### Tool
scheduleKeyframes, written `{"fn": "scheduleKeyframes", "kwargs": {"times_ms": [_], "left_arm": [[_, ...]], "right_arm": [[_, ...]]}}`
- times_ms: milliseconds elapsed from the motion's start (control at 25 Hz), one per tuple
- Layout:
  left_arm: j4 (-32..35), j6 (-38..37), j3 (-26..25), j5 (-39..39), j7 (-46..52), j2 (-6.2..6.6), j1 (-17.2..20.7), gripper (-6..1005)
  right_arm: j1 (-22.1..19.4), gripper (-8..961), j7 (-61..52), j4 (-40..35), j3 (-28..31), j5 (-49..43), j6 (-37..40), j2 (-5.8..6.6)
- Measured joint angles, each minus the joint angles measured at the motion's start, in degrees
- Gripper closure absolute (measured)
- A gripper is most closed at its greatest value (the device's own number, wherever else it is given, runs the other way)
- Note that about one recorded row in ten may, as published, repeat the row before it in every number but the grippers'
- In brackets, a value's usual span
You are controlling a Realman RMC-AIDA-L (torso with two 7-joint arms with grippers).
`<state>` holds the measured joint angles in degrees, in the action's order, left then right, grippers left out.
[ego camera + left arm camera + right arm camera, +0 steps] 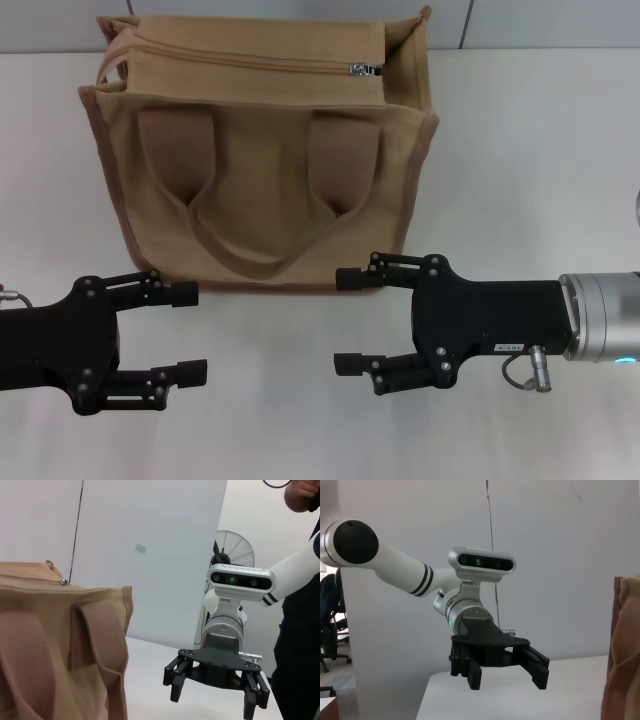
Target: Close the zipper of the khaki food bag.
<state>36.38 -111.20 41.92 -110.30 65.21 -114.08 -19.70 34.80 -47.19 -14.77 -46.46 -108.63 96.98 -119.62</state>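
The khaki food bag [260,170] stands upright at the back middle of the white table, its strap patches and looped handles facing me. The zipper [250,58] runs along its top panel, and the silver pull [364,70] sits near the track's right end. My left gripper [190,333] is open and empty, low in front of the bag's left corner. My right gripper [345,321] is open and empty in front of the bag's right half. Neither touches the bag. The left wrist view shows the bag [55,645], the pull [64,582] and the right gripper [214,700]. The right wrist view shows the left gripper [506,680] and the bag's edge [622,650].
The white table [530,150] stretches to the right of the bag and between the grippers. A wall stands close behind the bag. Beyond the table, the left wrist view shows a standing fan [234,552] and a person [300,640].
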Motion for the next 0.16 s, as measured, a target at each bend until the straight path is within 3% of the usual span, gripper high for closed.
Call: {"fn": "scheduleKeyframes", "kwargs": {"times_ms": [160], "left_arm": [[0.0, 0.02, 0.0, 0.0, 0.0, -0.08, 0.0, 197]], "right_arm": [[-0.01, 135, 0.0, 0.0, -0.04, 0.0, 0.0, 0.0]]}}
